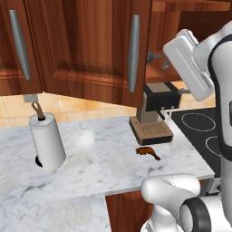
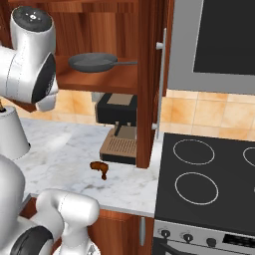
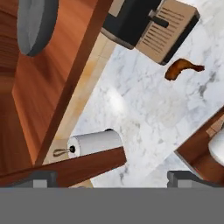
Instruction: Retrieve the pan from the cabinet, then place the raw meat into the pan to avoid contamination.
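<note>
Cabinet (image 2: 144,74) door open; pan (image 2: 93,62) flat on inner shelf, handle pointing toward stove (image 2: 209,179). Raw meat (image 1: 147,152) on marble counter (image 1: 90,154), just before coffee machine (image 1: 154,115). Paper towel roll (image 1: 46,141) upright, well apart. Gripper (image 3: 111,178) fingers spread wide, holding nothing.

I saw a white marble counter (image 1: 99,167), the raw meat (image 1: 147,152) lying on it just in front of a coffee machine (image 1: 152,120), a paper towel roll (image 1: 46,141) standing well apart, the pan (image 2: 94,62) resting on the cabinet (image 2: 144,74) shelf above.
</note>
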You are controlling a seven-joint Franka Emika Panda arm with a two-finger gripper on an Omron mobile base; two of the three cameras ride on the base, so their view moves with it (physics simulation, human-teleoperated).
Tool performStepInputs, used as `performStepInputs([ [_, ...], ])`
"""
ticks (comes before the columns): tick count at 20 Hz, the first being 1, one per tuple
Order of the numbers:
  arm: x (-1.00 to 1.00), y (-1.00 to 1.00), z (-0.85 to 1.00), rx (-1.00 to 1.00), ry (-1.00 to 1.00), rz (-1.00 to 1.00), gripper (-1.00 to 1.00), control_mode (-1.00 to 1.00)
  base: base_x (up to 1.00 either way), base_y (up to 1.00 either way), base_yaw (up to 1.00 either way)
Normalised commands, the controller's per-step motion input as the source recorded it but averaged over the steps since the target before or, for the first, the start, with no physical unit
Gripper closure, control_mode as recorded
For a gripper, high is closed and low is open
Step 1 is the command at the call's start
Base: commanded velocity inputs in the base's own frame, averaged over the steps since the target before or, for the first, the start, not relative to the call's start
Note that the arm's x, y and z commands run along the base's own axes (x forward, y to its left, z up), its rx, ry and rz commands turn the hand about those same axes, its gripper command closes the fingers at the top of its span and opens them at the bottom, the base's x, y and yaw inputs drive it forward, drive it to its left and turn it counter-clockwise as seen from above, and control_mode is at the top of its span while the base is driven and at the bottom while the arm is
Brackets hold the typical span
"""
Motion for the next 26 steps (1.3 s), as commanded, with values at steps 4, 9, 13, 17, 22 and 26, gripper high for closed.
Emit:
performStepInputs([
  [4,0.34,-0.04,-0.04,0.19,0.01,0.0,-1.0,-1.0,0.0,0.0,0.0],
  [9,0.37,0.0,0.0,0.18,0.05,0.03,-1.0,-1.0,0.0,0.0,0.0],
  [13,0.23,0.03,0.0,0.19,0.04,0.09,-1.0,-1.0,0.0,0.0,0.0],
  [17,0.01,0.25,0.0,0.18,0.06,0.2,-1.0,-1.0,0.0,0.0,0.0],
  [22,0.0,0.27,0.0,0.15,0.06,0.27,-1.0,-1.0,0.0,0.0,0.0],
  [26,0.0,0.24,0.0,0.13,0.05,0.27,-1.0,-1.0,0.0,0.0,0.0],
])
